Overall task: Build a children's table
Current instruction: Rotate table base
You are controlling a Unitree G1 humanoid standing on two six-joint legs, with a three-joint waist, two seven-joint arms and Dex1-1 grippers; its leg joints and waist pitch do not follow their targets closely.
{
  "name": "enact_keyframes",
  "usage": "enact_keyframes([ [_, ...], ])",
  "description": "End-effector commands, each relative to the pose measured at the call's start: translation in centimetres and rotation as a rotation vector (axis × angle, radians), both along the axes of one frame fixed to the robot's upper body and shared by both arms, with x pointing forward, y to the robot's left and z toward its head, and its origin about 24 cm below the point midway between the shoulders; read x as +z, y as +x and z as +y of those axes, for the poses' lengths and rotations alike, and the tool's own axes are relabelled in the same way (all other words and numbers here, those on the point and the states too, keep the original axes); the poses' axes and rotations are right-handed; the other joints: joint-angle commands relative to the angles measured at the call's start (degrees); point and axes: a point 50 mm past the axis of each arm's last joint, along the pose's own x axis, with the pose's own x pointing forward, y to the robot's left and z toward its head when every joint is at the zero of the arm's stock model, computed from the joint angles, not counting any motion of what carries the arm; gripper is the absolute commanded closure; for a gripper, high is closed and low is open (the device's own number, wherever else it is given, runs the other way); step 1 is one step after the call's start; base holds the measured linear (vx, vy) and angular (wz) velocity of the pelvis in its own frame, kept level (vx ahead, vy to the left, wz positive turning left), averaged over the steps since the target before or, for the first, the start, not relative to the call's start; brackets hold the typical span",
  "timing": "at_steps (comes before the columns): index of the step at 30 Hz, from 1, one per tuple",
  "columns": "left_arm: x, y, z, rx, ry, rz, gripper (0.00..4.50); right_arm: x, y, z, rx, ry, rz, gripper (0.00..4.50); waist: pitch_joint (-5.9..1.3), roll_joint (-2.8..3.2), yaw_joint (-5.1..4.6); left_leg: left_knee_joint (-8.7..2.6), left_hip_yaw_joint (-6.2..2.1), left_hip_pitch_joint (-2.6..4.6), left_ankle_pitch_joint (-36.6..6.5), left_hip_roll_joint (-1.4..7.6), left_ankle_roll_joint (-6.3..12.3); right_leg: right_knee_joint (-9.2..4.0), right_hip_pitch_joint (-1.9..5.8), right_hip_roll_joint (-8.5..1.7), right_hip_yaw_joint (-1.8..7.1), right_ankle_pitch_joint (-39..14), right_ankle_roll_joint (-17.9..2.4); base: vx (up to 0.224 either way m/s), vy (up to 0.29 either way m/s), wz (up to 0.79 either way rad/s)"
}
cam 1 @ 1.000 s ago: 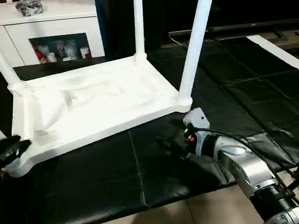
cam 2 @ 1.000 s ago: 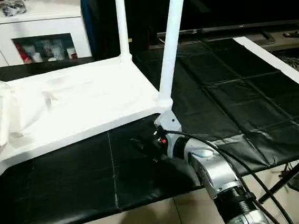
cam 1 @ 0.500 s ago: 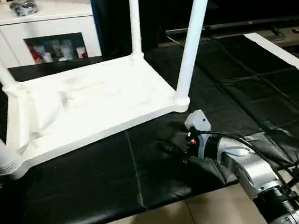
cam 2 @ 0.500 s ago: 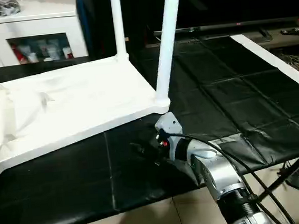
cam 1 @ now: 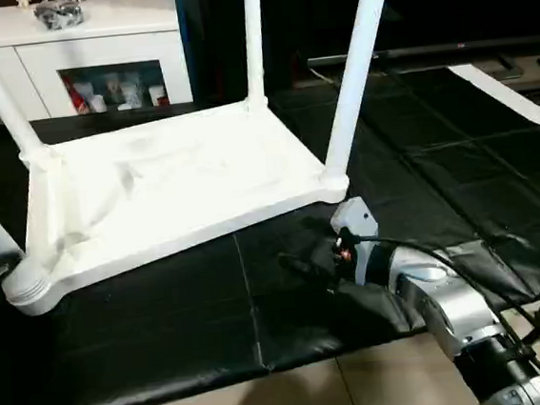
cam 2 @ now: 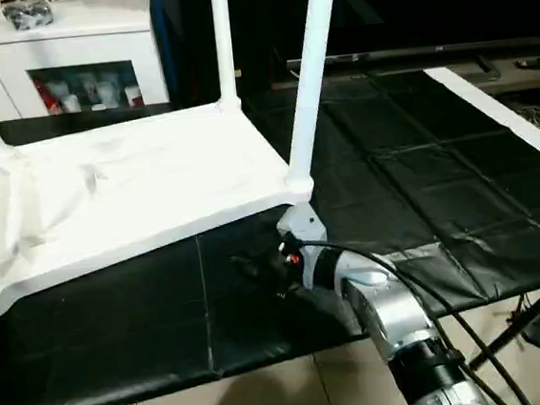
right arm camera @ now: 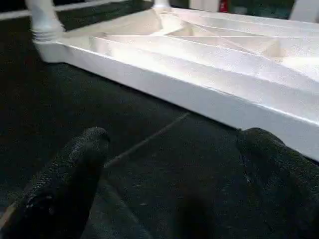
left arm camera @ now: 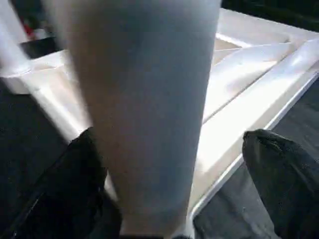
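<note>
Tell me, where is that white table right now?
The table lies upside down on the black mat, legs pointing up, left of centre in the head views, in front of the white cabinet.

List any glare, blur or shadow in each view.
Left eye view: tabletop washed out by glare, ribs hardly visible. Left wrist view: near leg a blurred, shaded column. Right wrist view: fingers soft and dark, tabletop rim fairly crisp.

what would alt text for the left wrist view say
A white table leg stands close to the camera between the left gripper's two black fingers, which are spread wide on either side of it. Behind the leg lies the upturned white tabletop, its ribbed underside facing up, on a black mat.
</note>
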Motion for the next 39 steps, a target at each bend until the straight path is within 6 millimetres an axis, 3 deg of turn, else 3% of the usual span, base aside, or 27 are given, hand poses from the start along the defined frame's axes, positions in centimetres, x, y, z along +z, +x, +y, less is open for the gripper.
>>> enact_keyframes([
  [1, -0.4, 0.7, -0.7, -0.03, -0.046, -0.002, 0.01, 0.6, -0.1, -0.1, 0.035, 0.041, 0.008, 0.0, -3.23, 2.48, 0.19, -4.67, -0.05, 0.52, -20.7, 0.88, -1.51, -4.62, 2.24, -3.88, 2.76, -13.3, -10.8, 0.0, 0.0, 0.0],
  [5, -0.7, 0.9, -1.7, -0.081, -0.12, 0.022, 0.01, -0.1, 0.9, -0.4, -0.06, -0.017, 0.011, 0.0, -3.45, 2.73, 0.01, -4.56, -0.02, 0.38, -18.8, 0.89, -2.51, -4.0, 2.08, -3.97, 2.67, -9.4, -12.6, 0.0, 0.0, 0.0],
  [8, -0.5, 0.2, -4.0, -0.241, -0.308, 0.069, 0.01, -1.2, 2.8, -0.6, -0.236, -0.12, 0.023, 0.0, -3.13, 2.85, -0.16, -4.63, 0.21, 0.75, -21.5, 0.79, -4.08, -4.28, 1.58, -3.99, 2.73, -12.5, -13.6, 0.0, 0.0, 0.0],
  [9, -0.3, 0.0, -4.6, -0.276, -0.351, 0.074, 0.01, -1.4, 3.1, -0.5, -0.256, -0.138, 0.027, 0.0, -3.16, 2.61, -0.15, -4.53, 0.36, 0.82, -21.9, 0.78, -4.03, -4.2, 1.58, -4.09, 2.82, -12.9, -13.8, 0.0, 0.0, 0.0],
  [11, 0.2, -0.5, -5.7, -0.35, -0.42, 0.09, 0.01, -1.8, 3.6, -0.3, -0.282, -0.167, 0.039, 0.0, -3.08, 3.02, 0.07, -4.53, 0.35, 0.77, -21.7, 0.77, -3.52, -4.33, 1.65, -3.94, 2.77, -13.2, -13.4, 0.0, 0.0, 0.0],
  [12, 0.4, -0.7, -6.2, -0.387, -0.448, 0.1, 0.01, -2.0, 3.7, -0.2, -0.289, -0.178, 0.046, 0.0, -3.01, 2.91, -0.08, -4.68, 0.23, 0.33, -21.5, 0.83, -3.47, -4.18, 1.99, -3.92, 2.73, -12.7, -13.4, 0.0, 0.0, 0.0],
  [13, 0.6, -1.3, -7.2, -0.46, -0.479, 0.121, 0.01, -2.2, 4.1, 0.0, -0.311, -0.2, 0.054, 0.0, -3.18, 3.0, 0.1, -4.56, 0.29, 0.53, -21.2, 0.84, -3.49, -4.08, 1.93, -3.96, 2.71, -12.2, -13.4, 0.0, 0.0, 0.0],
  [16, 0.5, -2.7, -9.7, -0.592, -0.514, 0.18, 0.01, -2.4, 4.9, 0.8, -0.346, -0.228, 0.068, 0.0, -3.14, 2.73, -0.42, -4.49, 0.36, 0.17, -20.0, 0.9, -3.3, -3.81, 1.98, -3.93, 2.74, -11.1, -14.2, 0.0, 0.0, 0.0],
  [18, 0.3, -3.2, -10.8, -0.638, -0.516, 0.205, 0.01, -2.4, 5.1, 1.2, -0.349, -0.238, 0.07, 0.0, -3.0, 2.43, -0.5, -4.46, 0.65, 0.14, -19.1, 0.72, -2.34, -4.05, 2.07, -3.54, 2.7, -11.3, -13.5, 0.0, 0.0, 0.0],
  [22, -0.2, -3.7, -15.0, -0.746, -0.556, 0.22, 0.01, -2.4, 5.5, 3.2, -0.325, -0.242, 0.078, 0.0, -2.81, 2.19, -0.91, -4.53, 0.54, 0.18, -19.7, 0.9, -2.74, -4.2, 2.09, -3.78, 2.81, -14.0, -12.7, 0.0, 0.0, 0.0],
  [27, -0.2, -2.8, -18.6, -0.792, -0.596, 0.158, 0.01, -1.8, 5.8, 5.2, -0.271, -0.228, 0.055, 0.0, -2.89, 1.81, -1.78, -4.41, 0.64, -0.07, -18.9, 0.64, -2.92, -4.29, 2.37, -3.64, 2.81, -14.9, -11.4, 0.0, 0.0, 0.0],
  [29, -0.2, -2.3, -20.1, -0.808, -0.638, 0.132, 0.01, -1.3, 5.9, 6.1, -0.244, -0.218, 0.044, 0.0, -2.9, 1.63, -2.11, -4.47, 0.51, -0.48, -18.2, 0.55, -2.83, -4.3, 2.64, -3.69, 2.77, -16.0, -10.5, 0.0, 0.0, 0.0],
  [31, 0.0, -2.0, -21.5, -0.83, -0.682, 0.115, 0.01, -1.1, 5.9, 6.8, -0.227, -0.216, 0.033, 0.0, -2.99, 1.6, -2.25, -4.19, 0.67, -0.04, -18.4, 0.51, -2.83, -4.59, 2.28, -3.7, 2.87, -17.8, -10.0, 0.0, 0.0, 0.0],
  [32, 0.1, -1.9, -21.9, -0.838, -0.691, 0.111, 0.01, -1.0, 5.9, 7.0, -0.224, -0.217, 0.03, 0.0, -3.07, 1.53, -2.34, -4.11, 0.68, -0.15, -17.7, 0.46, -2.78, -4.5, 2.42, -3.68, 2.94, -16.8, -10.1, 0.0, 0.0, 0.0],
  [33, 0.2, -1.8, -22.5, -0.848, -0.71, 0.1, 0.01, -1.0, 6.0, 7.2, -0.223, -0.216, 0.028, 0.0, -3.15, 1.39, -2.76, -4.25, 0.57, -0.76, -15.8, 0.46, -2.55, -4.04, 2.71, -3.46, 2.79, -14.0, -10.5, 0.0, 0.0, 0.0],
  [34, 0.4, -1.7, -23.2, -0.866, -0.732, 0.092, 0.01, -0.9, 6.0, 7.4, -0.22, -0.214, 0.026, 0.0, -3.22, 1.74, -2.88, -4.17, 0.54, -0.75, -15.6, 0.51, -2.66, -3.96, 2.73, -3.53, 2.74, -13.6, -10.7, 0.0, 0.0, 0.0],
  [39, 0.7, -1.6, -25.6, -0.917, -0.776, 0.083, 0.01, -0.9, 5.9, 7.8, -0.2, -0.205, 0.022, 0.0, -3.66, 1.54, -3.24, -3.72, 0.76, -0.74, -12.1, 0.44, -1.61, -3.53, 2.88, -3.29, 2.68, -6.5, -12.6, 0.0, 0.0, 0.0],
])
